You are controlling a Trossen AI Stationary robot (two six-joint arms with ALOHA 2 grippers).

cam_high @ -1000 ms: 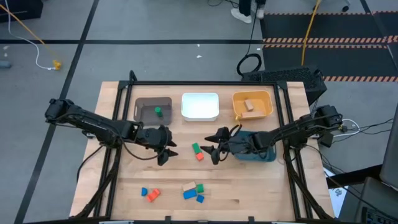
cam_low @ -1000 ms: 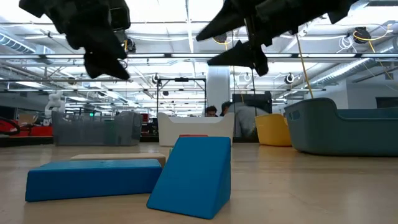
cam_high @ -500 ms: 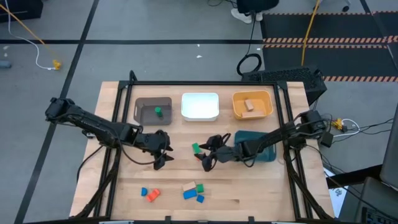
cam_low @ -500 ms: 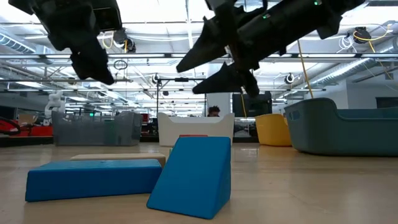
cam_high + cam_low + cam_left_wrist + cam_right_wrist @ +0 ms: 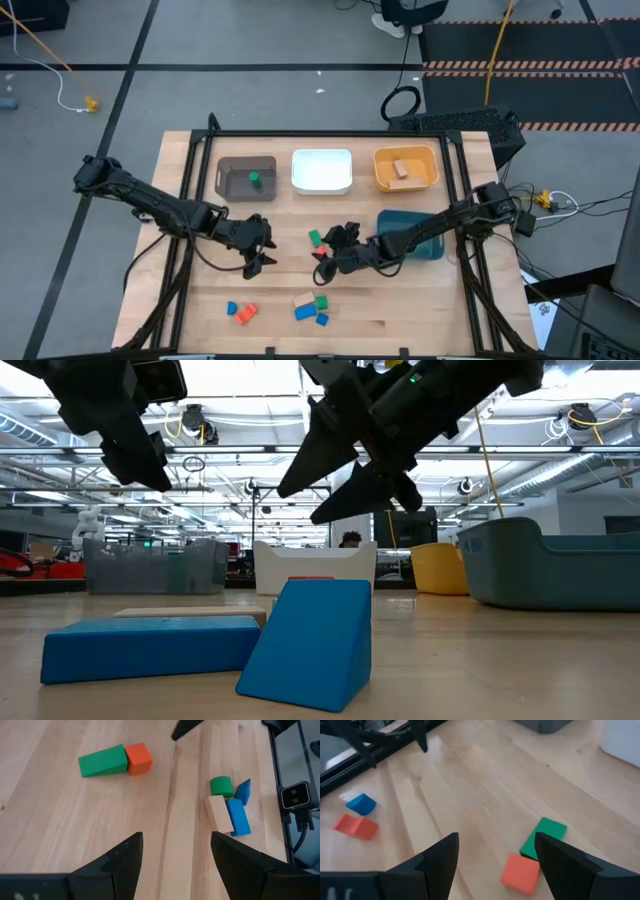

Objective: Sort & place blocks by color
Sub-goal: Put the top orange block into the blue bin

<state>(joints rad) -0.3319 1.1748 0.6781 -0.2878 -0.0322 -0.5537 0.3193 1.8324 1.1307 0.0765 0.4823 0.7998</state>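
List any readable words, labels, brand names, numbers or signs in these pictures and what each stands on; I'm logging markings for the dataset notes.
None can be read.
The blocks, the bins and both arms carry no visible lettering.
The small camera unit at the table's edge shows no legible mark.
Anything in the room behind is too small to read.

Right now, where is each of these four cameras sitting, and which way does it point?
High: above the table, straight down; both arms, bins, blocks.
Low: at tabletop height, level across; blue blocks close, arms overhead.
Left wrist: on the left arm, past the open left hand at the green block and orange block.
Right wrist: on the right arm, past the open right hand.
Both wrist views share that pair.
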